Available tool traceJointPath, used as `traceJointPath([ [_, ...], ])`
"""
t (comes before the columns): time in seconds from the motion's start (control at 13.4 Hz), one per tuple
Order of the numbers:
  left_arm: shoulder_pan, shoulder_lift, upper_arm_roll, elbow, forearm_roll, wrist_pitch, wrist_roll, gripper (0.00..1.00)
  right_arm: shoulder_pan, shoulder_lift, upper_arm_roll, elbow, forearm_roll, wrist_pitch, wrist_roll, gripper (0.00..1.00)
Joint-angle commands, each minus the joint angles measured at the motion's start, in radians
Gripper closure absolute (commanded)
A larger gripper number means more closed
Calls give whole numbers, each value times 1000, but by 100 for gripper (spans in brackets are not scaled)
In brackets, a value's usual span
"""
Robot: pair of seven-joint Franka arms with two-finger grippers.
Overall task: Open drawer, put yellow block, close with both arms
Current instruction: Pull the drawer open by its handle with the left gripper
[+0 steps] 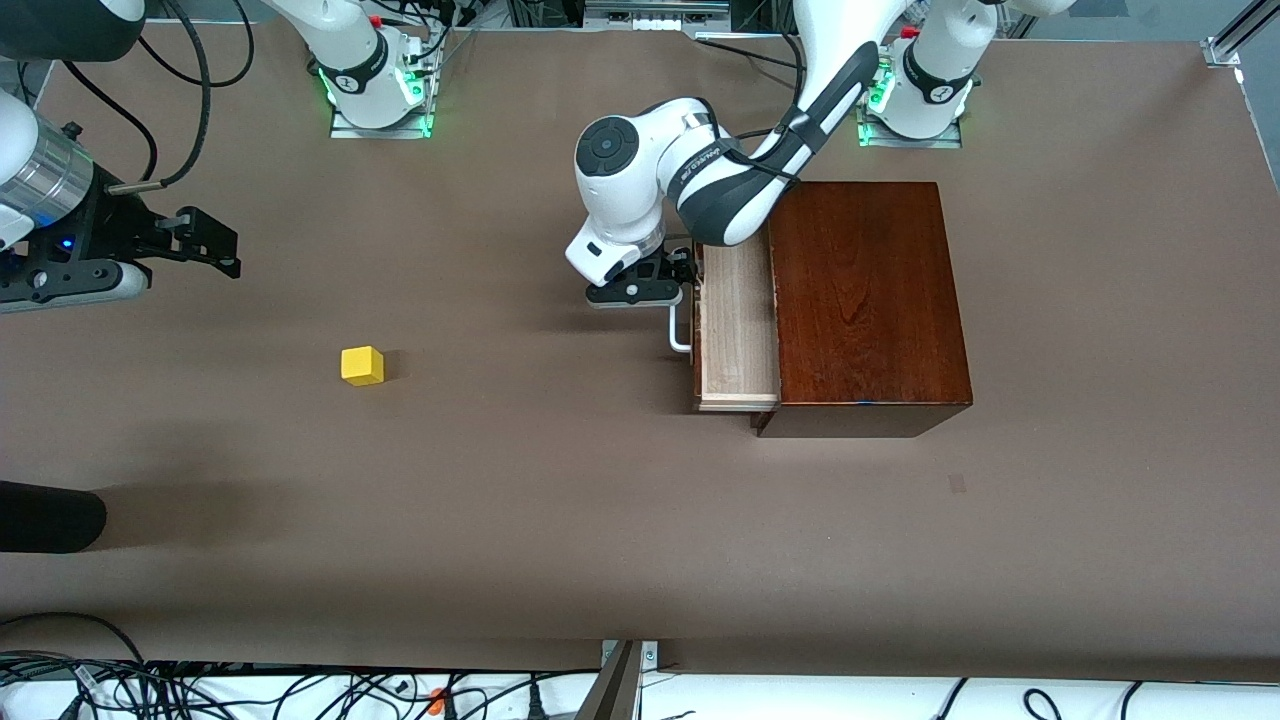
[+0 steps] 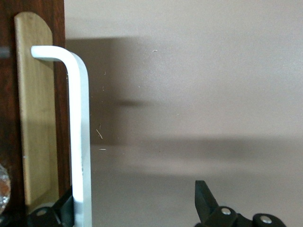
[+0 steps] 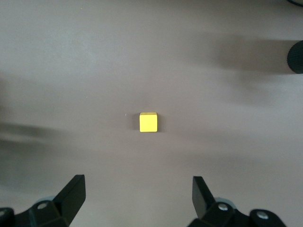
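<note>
Plainly, your yellow block (image 1: 362, 365), bare on the bench well apart from the part-open drawer (image 1: 737, 330) toward the right arm's end, looks light, rigid and smooth: pinch two flat opposite faces with the right end effector (image 3: 137, 198), fingers apart above it, while the left end effector (image 2: 137, 208) stands spread around the drawer's white handle (image 2: 78, 132).

Two white jointed arms with glossy rounded shells. Left arm (image 1: 700, 170): dark grey joint section, round dark grey cap on the wrist joint, small light lettering on the link, black cable routed along the casing. Right arm (image 1: 45, 180): ribbed silver collar, blue indicator light, looped black cables. Bases (image 1: 375, 75) lit green, each marked with a small black emblem. Black two-finger grippers: left gripper (image 2: 137, 210), right gripper (image 3: 137, 198), silver screws at finger mounts.
</note>
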Motion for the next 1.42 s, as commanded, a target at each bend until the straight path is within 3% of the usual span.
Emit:
traceJointPath([
  [0.0,-27,43,-13,49,-47,57,-9,0,-3,13,2,28,17,-7,6,0],
  [0.45,-54,22,-7,58,-18,-44,-3,0,-5,13,2,30,17,-7,5,0],
  [0.89,-68,7,-18,180,72,-265,5,0,-5,13,2,28,19,-7,5,0],
  [1.12,-50,-73,-9,262,63,-418,13,0,-5,13,2,28,19,-5,5,0],
  [1.34,48,-167,-7,267,57,-498,149,0,-6,13,2,28,19,-7,5,0],
])
